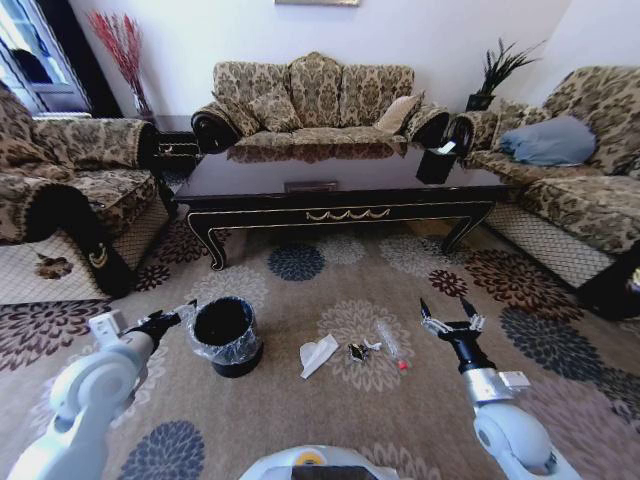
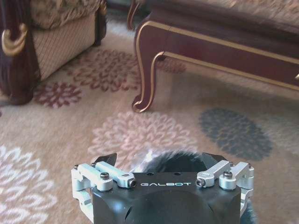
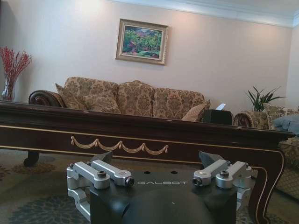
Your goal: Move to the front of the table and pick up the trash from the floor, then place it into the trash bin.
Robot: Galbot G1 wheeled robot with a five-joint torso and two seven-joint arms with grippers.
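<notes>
- Trash lies on the floral carpet on the near side of the table (image 1: 340, 212): a folded white paper scrap (image 1: 318, 354), a tiny dark wrapper (image 1: 356, 351) and a clear red-capped tube (image 1: 391, 347) to its right.
- The trash bin (image 1: 226, 335) stands just left of the paper.
- The left hand (image 1: 172, 318) hovers beside the bin's left rim, fingers spread wide.
- The right hand (image 1: 445, 322) hangs right of the tube, also wide and empty.
- Judging by this, the drive looks done; picking comes next, calling for a descent onto one piece.
</notes>
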